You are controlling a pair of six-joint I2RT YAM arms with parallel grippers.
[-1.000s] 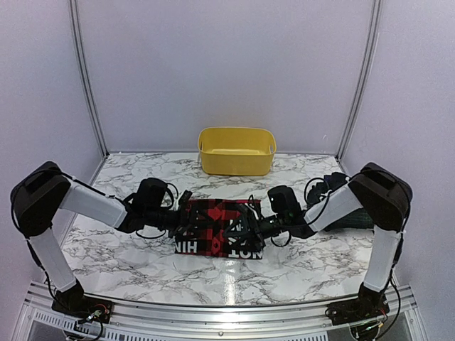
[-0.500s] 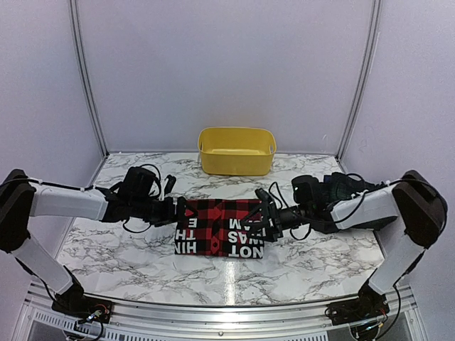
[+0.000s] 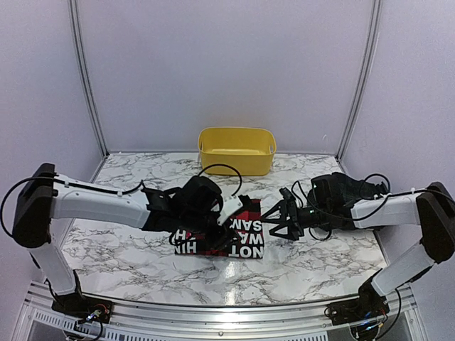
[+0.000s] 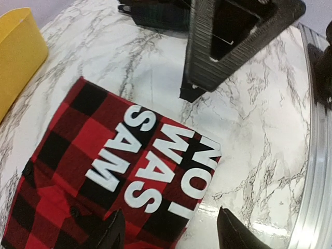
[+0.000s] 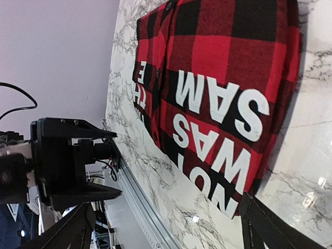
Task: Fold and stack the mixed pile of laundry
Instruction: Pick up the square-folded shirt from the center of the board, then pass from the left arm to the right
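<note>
The red-and-black checked garment (image 3: 245,238) lies folded flat on the marble table, white letters up; it also shows in the left wrist view (image 4: 104,155) and the right wrist view (image 5: 218,78). My left gripper (image 3: 226,240) hovers low over its near edge, open; one fingertip (image 4: 114,233) is above the cloth, the other above bare marble. My right gripper (image 3: 274,220) stands open just right of the garment, holding nothing. A dark tartan garment (image 4: 155,15) lies behind the right arm. No navy one shows.
A yellow plastic tub (image 3: 236,150) stands at the back centre, close behind the checked garment. The metal rail (image 3: 227,312) runs along the table's near edge. White booth walls close in the left, back and right.
My left arm has swung right, across and over the checked garment. My right gripper has drawn back to the right, off the cloth. The garment lies where it was.
</note>
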